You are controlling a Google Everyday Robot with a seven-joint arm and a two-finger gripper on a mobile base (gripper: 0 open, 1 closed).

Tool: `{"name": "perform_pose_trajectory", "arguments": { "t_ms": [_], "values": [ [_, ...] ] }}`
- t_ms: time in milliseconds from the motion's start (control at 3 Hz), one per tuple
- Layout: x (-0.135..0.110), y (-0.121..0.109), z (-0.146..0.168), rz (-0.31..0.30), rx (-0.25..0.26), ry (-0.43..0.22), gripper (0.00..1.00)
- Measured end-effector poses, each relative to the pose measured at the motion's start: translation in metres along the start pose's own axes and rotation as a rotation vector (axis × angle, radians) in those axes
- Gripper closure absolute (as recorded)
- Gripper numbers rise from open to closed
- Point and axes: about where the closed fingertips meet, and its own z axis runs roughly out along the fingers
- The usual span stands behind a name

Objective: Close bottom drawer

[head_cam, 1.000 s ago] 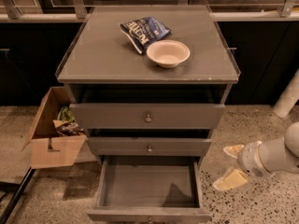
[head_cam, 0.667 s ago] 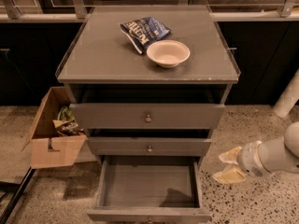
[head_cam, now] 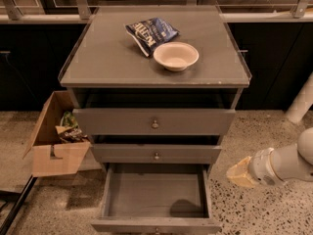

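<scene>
Bottom drawer (head_cam: 152, 196) stands pulled far out at the lower centre of the frame, its shallow tray bare and its front cut off by the bottom edge, so its knob barely shows. The gripper (head_cam: 239, 173) hangs low at the right, just beside the drawer's right side and seemingly apart from it, holding nothing. It is nearly closed and still closing, so it reads as one tan lump. The arm runs off the right edge.

Three drawer fronts show; the middle drawer (head_cam: 156, 153) and top drawer (head_cam: 154, 121) each stand slightly out. On the cabinet top (head_cam: 107, 58) lie one bowl (head_cam: 176, 56) and one chip bag (head_cam: 150, 33), touching. One cardboard box (head_cam: 55, 141) sits on the floor at the left, its contents hard to make out.
</scene>
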Motion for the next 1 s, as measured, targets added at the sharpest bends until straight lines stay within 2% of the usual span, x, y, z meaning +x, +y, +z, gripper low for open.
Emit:
{"name": "perform_pose_trajectory", "arguments": {
  "t_ms": [333,667,1000],
  "values": [
    [0.004,0.002,0.011,0.002,-0.015,-0.038,1.00],
    [0.018,-0.001,0.035,0.014,-0.045,-0.144,1.00],
    [0.043,-0.004,0.066,0.024,-0.046,-0.230,1.00]
  ]
}}
